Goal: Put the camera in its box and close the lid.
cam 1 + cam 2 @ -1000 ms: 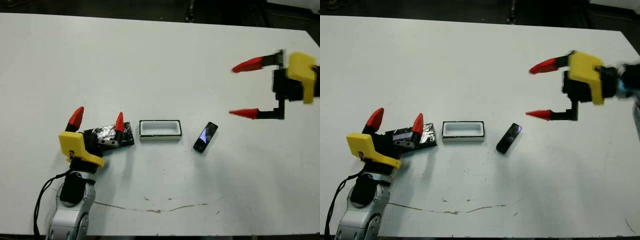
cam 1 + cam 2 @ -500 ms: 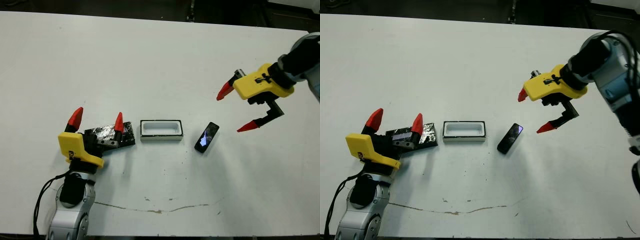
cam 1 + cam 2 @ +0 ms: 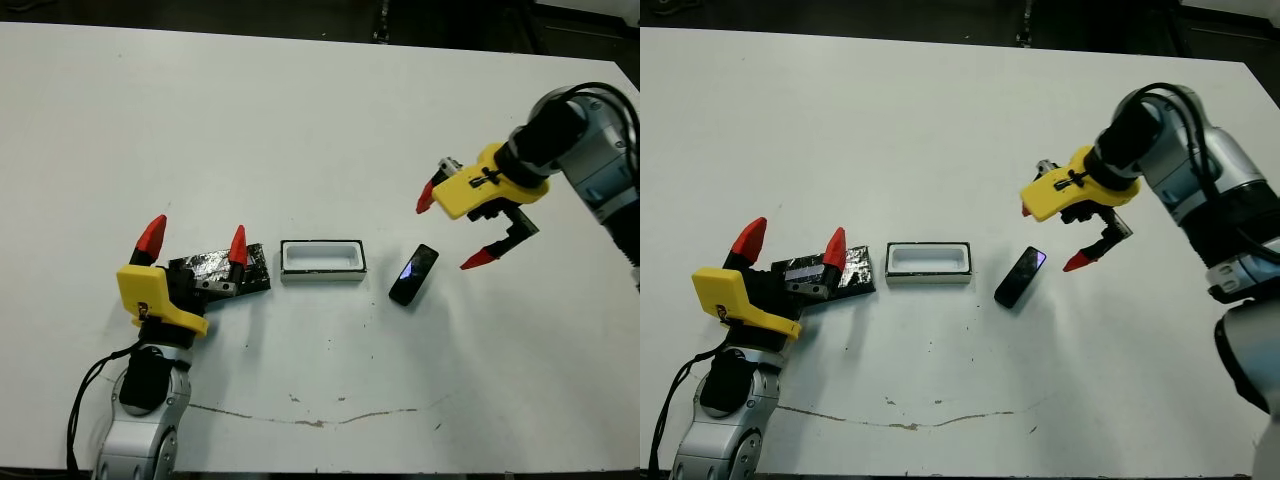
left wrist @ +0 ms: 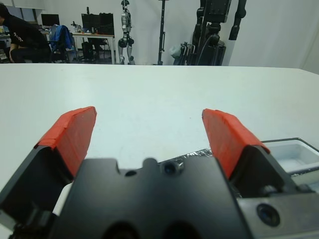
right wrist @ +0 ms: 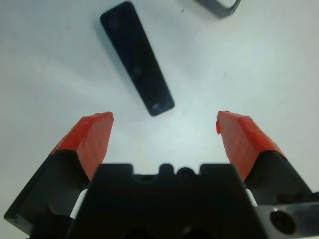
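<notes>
Hovering spread wide just beside the camera (image 3: 413, 274), the right gripper (image 3: 453, 227) looks lined up to pinch it. Nearer the bench's middle waits the empty box (image 3: 321, 260). Beyond it the left gripper (image 3: 195, 234), fingers also apart, sits over the lid (image 3: 222, 269), likely ready for closing.

Both grippers, left (image 3: 195, 236) and right (image 3: 449, 229), hold fingers spread wide.
</notes>
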